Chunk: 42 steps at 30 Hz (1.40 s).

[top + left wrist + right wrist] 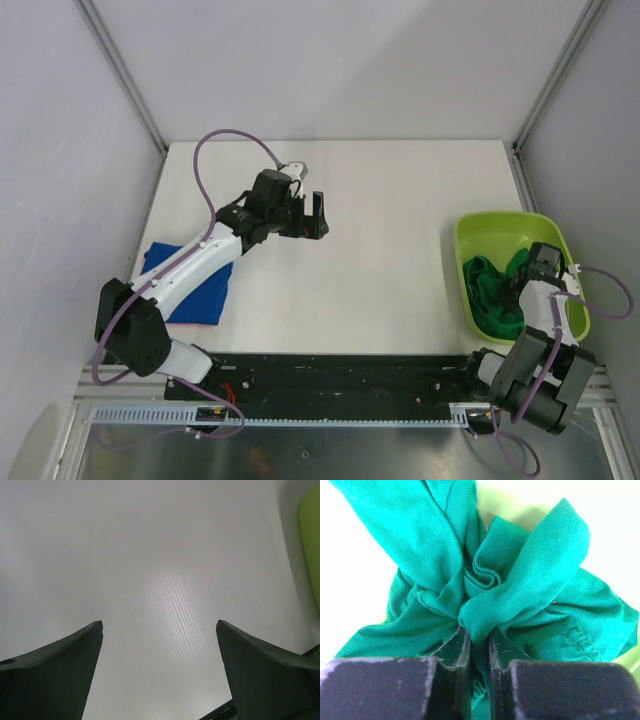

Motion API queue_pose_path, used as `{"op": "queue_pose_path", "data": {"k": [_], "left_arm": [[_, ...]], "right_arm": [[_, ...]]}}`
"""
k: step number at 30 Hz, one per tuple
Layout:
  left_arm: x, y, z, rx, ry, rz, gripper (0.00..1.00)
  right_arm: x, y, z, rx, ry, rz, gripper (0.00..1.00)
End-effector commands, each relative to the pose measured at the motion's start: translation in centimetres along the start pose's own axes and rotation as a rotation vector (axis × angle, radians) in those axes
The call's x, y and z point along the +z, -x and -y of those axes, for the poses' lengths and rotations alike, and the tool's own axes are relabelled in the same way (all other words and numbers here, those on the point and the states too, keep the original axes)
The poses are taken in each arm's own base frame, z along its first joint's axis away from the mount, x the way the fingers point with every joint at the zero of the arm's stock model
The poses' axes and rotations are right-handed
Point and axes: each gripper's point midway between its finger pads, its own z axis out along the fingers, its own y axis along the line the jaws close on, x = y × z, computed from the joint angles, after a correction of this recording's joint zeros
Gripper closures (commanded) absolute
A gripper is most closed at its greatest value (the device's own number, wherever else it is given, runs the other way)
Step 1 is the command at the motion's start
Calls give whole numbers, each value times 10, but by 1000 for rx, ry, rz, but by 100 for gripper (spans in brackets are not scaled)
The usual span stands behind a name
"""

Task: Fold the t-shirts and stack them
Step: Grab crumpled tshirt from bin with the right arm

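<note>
- Grip on cloth: we found the right gripper [475,636] pinched almost closed on a bunched fold of the green t-shirt [530,575], with cloth puckered between its two jaws.
- Location of the green t-shirt: it sat crumpled inside the lime-green tub [492,222] at the right side of the table [380,190], not yet spread or folded.
- Left gripper [159,624]: its jaws stood wide apart and held nothing. It hovered over bare table left of centre, well apart from the tub.
- Blue t-shirt [190,292]: it lay flat near the left edge, partly beneath the left arm [190,262], with a thin pink edge showing on its near side.
- Step in hand, as we judged it: lifting the green t-shirt out of the tub.
- Technique, as we judged it: a straight upward lift was called for until the hanging cloth cleared the rim, since a sideways drag could have slid or tipped the tub. A thick bunch may slip from a pinch, so slow travel suited. The open middle of the table was the sensible landing place, within the left gripper's reach for spreading.
</note>
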Motion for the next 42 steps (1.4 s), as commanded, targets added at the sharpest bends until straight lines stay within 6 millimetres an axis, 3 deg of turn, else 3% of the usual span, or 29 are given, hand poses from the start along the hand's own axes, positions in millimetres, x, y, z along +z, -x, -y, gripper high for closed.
{"op": "queue_pose_path", "data": {"k": [1, 5, 12, 21, 25, 30, 35, 38, 42], "left_arm": [[2, 1, 2, 5, -3, 8, 1], [2, 4, 3, 4, -6, 11, 1], [0, 6, -1, -1, 0, 17, 1], [-4, 9, -9, -15, 14, 33, 1], [-5, 11, -12, -23, 19, 38, 1], [-7, 15, -17, -35, 29, 48, 1], [-7, 14, -20, -42, 35, 48, 1], [-8, 15, -22, -44, 42, 52, 1], [-8, 16, -24, -47, 49, 56, 1]], "right_arm": [[-13, 9, -16, -11, 62, 17, 97], [-42, 27, -34, -20, 127, 64, 100], [-128, 72, -97, -34, 310, 204, 100], [-263, 105, -206, -82, 635, 333, 100], [-332, 112, -262, -130, 823, 373, 100], [-411, 94, -330, -223, 1030, 409, 100], [-479, 80, -375, -252, 1196, 478, 100], [-503, 65, -392, -244, 1297, 480, 100], [-507, 34, -411, -261, 1358, 464, 100]]}}
